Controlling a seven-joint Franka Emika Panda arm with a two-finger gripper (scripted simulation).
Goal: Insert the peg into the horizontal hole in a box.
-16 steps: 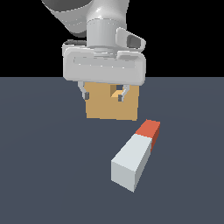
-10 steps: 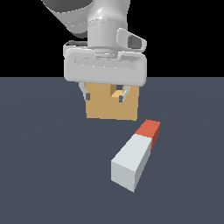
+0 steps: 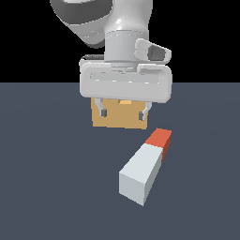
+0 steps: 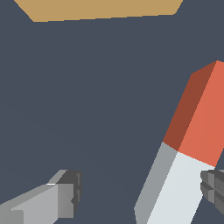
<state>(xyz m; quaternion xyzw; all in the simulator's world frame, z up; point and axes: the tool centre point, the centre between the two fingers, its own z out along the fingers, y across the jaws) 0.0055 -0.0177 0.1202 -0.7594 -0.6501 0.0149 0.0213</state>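
Peg [image 3: 144,168] lies flat on dark floor [image 3: 51,187], red end [image 3: 159,138] pointing toward box [image 3: 119,118], grey-white end nearer cam. Gripper [image 3: 123,113] hangs above floor w/ jaws spread apart, nothing between them, in front of box in ext view, covering its upper face; only hole's lower edge visible. Peg is apart from box, offset to ext view's right. Wrist view: peg [image 4: 183,166] close by one fingertip [image 4: 213,189], box edge [image 4: 100,9] beyond.
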